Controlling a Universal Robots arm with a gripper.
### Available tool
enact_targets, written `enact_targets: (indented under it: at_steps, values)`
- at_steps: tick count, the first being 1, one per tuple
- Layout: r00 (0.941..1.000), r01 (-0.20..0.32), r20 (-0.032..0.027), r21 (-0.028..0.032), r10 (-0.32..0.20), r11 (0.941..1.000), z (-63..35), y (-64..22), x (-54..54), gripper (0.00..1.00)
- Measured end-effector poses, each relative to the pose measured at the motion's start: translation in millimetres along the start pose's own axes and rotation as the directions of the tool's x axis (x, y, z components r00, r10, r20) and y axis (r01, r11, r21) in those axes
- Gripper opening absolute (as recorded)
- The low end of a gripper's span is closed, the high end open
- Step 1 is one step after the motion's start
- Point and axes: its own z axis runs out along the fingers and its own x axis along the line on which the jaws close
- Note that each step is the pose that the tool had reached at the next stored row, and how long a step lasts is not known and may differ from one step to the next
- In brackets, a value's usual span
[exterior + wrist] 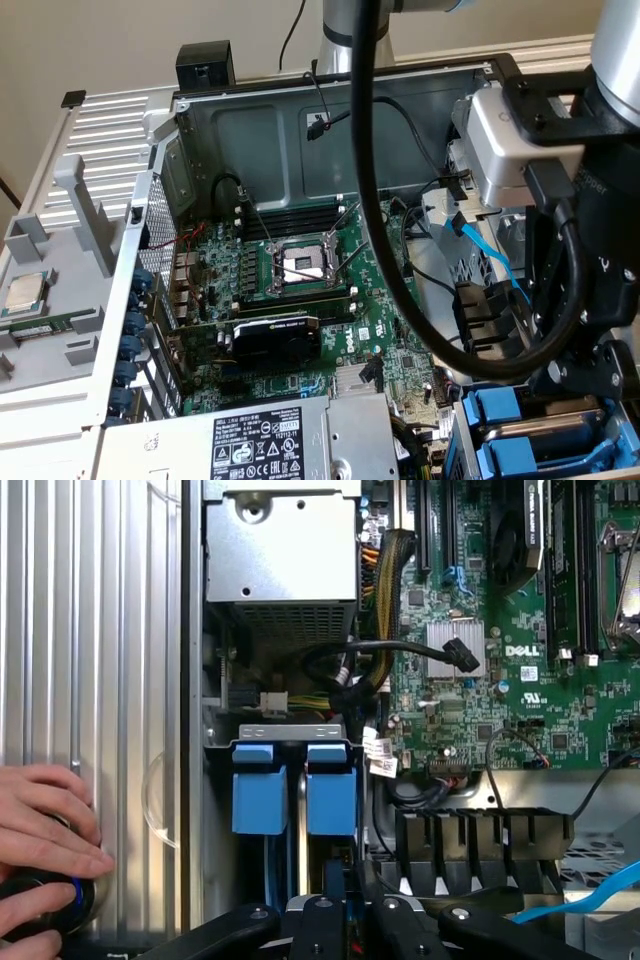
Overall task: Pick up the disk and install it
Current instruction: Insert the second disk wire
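Two blue frames (497, 413) stand side by side in the drive bay, lower right of the exterior frame | the disk (332, 790) is likely the frame nearer the fingers (322, 925) | fingers nearly together, grip cannot be told | risk: snagging the blue cable (590, 888) or scraping the bay wall; a person's hand (45, 850) rests beside the case | open room: only above the bay

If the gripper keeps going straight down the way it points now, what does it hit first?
Most likely the blue plastic drive frames in the metal bay of the open computer case, directly beneath the gripper; how far below is unclear.
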Motion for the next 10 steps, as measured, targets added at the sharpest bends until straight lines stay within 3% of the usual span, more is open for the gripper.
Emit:
enact_targets:
  at_steps: [10]
  values:
    - [1.0,0.0,0.0002,0.0042,0.0,1.0,2.4,0.0,0.0,0.16]
